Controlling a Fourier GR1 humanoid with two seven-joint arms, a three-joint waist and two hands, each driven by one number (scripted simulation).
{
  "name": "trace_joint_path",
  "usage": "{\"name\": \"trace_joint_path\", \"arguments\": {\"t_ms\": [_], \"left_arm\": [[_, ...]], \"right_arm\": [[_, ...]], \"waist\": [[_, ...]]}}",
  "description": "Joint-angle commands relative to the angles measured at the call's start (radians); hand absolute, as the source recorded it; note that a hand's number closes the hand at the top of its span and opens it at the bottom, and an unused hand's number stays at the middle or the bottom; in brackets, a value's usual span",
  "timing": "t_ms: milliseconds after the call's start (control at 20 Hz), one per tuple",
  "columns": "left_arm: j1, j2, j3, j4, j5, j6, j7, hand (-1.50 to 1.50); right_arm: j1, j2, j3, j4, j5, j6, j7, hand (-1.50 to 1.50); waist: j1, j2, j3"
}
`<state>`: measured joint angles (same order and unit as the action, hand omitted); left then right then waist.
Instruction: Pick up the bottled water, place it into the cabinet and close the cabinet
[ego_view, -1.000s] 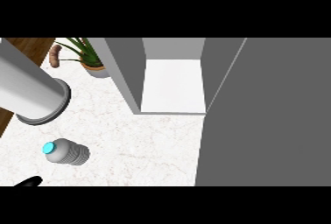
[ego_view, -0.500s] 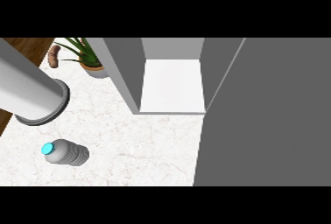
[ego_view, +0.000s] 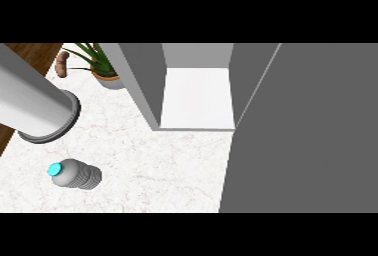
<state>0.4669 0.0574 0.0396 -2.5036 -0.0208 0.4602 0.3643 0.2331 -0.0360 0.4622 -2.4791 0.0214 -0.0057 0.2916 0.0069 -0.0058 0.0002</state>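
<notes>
The bottled water (ego_view: 74, 174), grey with a cyan cap, stands on the white marble counter (ego_view: 162, 165) at the lower left. The cabinet (ego_view: 196, 97) is open at the middle top, its white shelf floor bare. Its grey door (ego_view: 303, 130) swings toward me and fills the right side of the view. Neither hand shows in the head view.
A large grey cylinder (ego_view: 33, 107) slants in from the upper left, ending above the bottle. A potted plant (ego_view: 103, 67) stands at the back left beside the cabinet wall, with a brown object (ego_view: 62, 64) left of it. The counter's left edge (ego_view: 7, 142) meets wood.
A black fingertip that showed at the lower left edge one second ago has left the view. The bottle has not moved, but the cabinet door's lower edge has crept left.
</notes>
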Motion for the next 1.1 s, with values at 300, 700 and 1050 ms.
{"name": "trace_joint_path", "arguments": {"t_ms": [300,700,1050], "left_arm": [[0.081,-0.037,-0.088,-0.125,-0.090,0.013,-0.029,-1.50],[-0.018,0.015,0.052,0.016,0.002,-0.017,-0.032,-1.50],[-0.001,0.019,0.129,0.071,0.089,-0.083,-0.069,-1.50]], "right_arm": [[0.023,-0.041,0.060,-0.075,0.102,-0.048,0.026,-1.50],[-0.040,-0.012,0.168,-0.066,0.216,-0.142,0.061,-1.50],[0.047,-0.108,0.155,-0.150,0.168,-0.145,0.049,-1.50]], "waist": [[-0.004,0.000,0.000],[-0.011,0.002,-0.001],[-0.009,0.001,-0.001]]}}
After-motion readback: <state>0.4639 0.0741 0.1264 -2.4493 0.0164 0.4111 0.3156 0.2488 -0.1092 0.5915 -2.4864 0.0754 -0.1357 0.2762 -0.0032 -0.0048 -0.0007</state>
